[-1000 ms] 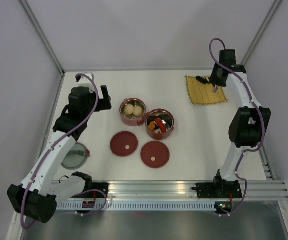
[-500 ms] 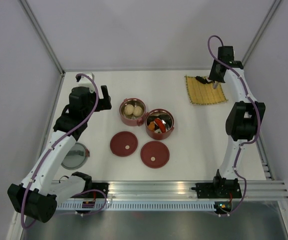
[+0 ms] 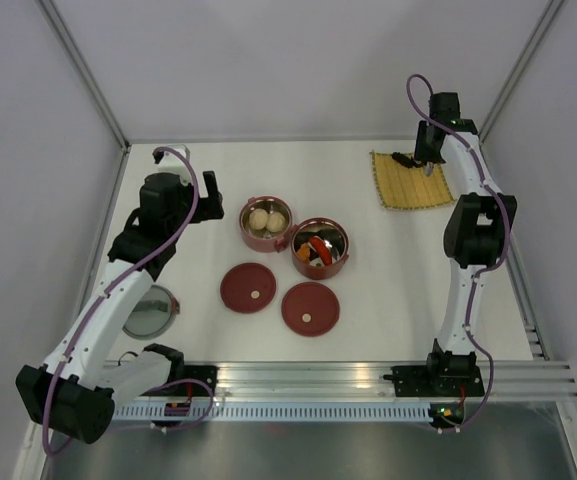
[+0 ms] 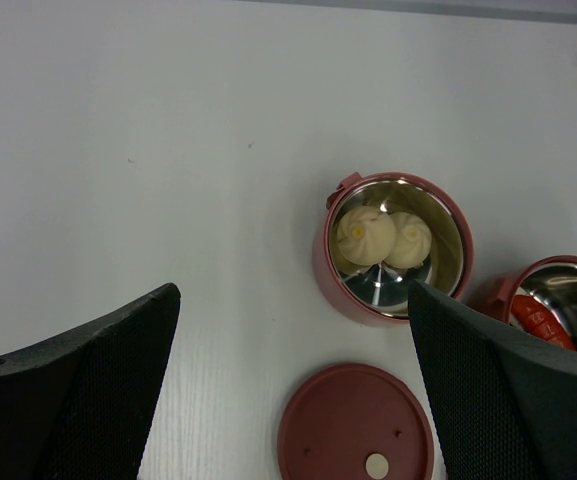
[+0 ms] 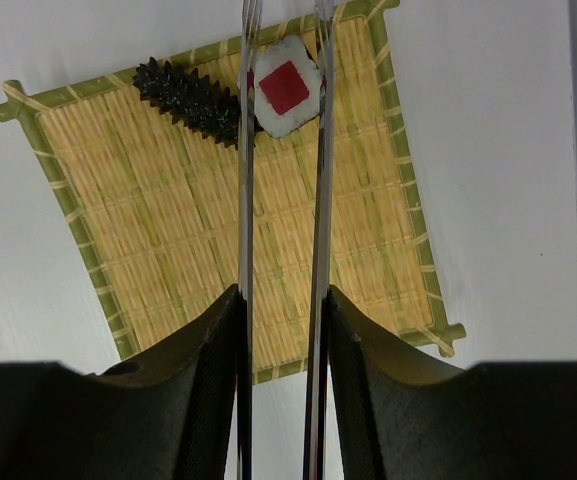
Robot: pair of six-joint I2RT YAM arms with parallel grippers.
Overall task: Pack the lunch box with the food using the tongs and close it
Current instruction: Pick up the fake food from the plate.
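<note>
Two dark-red lunch box bowls stand mid-table: the left bowl (image 3: 265, 222) (image 4: 393, 245) holds two pale balls (image 4: 383, 238), the right bowl (image 3: 320, 247) holds orange, black and red food. Two flat red lids (image 3: 248, 287) (image 3: 310, 307) lie in front of them. A black spiky piece (image 5: 186, 98) and a white piece with a red centre (image 5: 285, 87) lie on the yellow mat (image 3: 412, 180). My right gripper (image 3: 428, 160) (image 5: 281, 295) is shut on the silver tongs (image 5: 247, 200), whose arms straddle the white piece. My left gripper (image 3: 211, 192) (image 4: 293, 290) hangs open, left of the bowls.
A flat round grey lid with a small red tab (image 3: 150, 310) lies under the left arm near the left wall. Walls close the table on three sides, and a metal rail (image 3: 368, 375) runs along the near edge.
The right wrist has drawn back and slightly left toward the far edge of the mat, carrying the tongs. The left arm, bowls and lids have not moved.
</note>
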